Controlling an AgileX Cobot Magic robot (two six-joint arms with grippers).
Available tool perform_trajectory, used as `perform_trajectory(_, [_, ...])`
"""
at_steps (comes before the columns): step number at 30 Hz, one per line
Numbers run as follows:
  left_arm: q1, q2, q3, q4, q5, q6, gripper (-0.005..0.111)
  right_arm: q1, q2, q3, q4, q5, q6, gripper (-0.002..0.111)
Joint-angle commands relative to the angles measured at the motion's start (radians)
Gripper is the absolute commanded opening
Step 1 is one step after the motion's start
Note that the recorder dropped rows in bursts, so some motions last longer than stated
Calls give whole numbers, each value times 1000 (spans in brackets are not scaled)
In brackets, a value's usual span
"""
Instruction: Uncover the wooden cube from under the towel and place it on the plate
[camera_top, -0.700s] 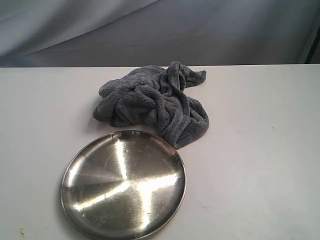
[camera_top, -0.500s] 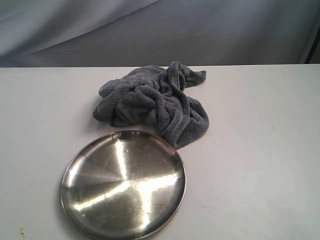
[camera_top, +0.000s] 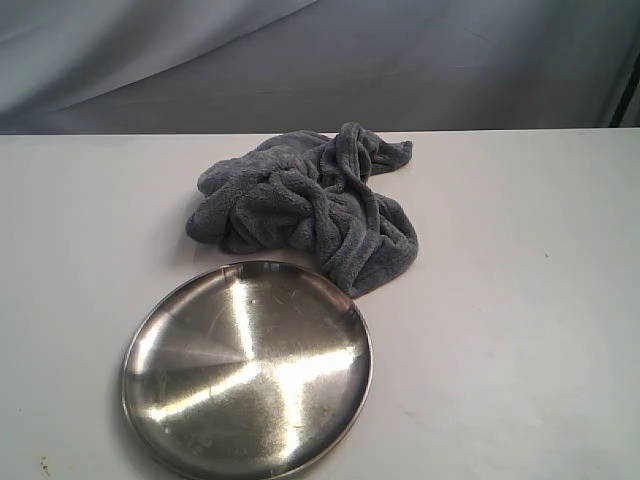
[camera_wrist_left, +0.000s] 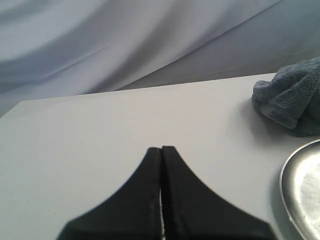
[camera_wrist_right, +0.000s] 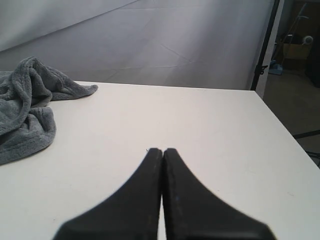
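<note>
A dark grey plush towel (camera_top: 305, 205) lies crumpled on the white table, just behind the plate; it also shows as the towel (camera_wrist_left: 292, 97) and the towel (camera_wrist_right: 25, 107) in the wrist views. The wooden cube is hidden. The round shiny steel plate (camera_top: 140, 345) sits at the front, its far rim touching the towel's lower fold; the plate's rim (camera_wrist_left: 285, 182) shows in the left wrist view. My left gripper (camera_wrist_left: 161, 148) is shut and empty, over bare table away from the towel. My right gripper (camera_wrist_right: 163, 149) is shut and empty too, apart from the towel. Neither arm appears in the exterior view.
The white table (camera_top: 520, 300) ends at a grey cloth backdrop (camera_top: 320, 60) behind the towel. In the right wrist view the table's edge (camera_wrist_right: 285, 130) drops off to a floor with a black pole (camera_wrist_right: 265, 45) and clutter beyond.
</note>
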Motion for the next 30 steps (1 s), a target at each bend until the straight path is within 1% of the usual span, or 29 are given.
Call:
perform_trajectory(1, [0, -4, 2, -5, 1, -3, 0, -5, -4, 4, 5, -4, 6, 0])
perform_trajectory(17, [-1, -4, 2, -5, 1, -1, 0, -5, -4, 4, 5, -7, 6, 0])
perform_trajectory(20, [-1, -4, 2, -5, 1, -3, 0, -5, -4, 4, 19, -81, 6, 0])
perform_trajectory(21, [-1, -4, 2, -5, 1, -3, 0, -5, -4, 4, 74, -132, 8, 0])
perform_trajectory(25, [-1, -4, 2, -5, 1, -3, 0, -5, -4, 4, 416, -296, 16, 0])
perform_trajectory(27, [-1, -4, 2, -5, 1, -3, 0, -5, -4, 4, 547, -402, 16, 0])
perform_trajectory(28, [-1, -4, 2, -5, 1, -3, 0, -5, -4, 4, 580, -448, 16, 0])
perform_trajectory(30, [-1, -4, 2, -5, 1, -3, 0, -5, -4, 4, 571, -517, 26, 0])
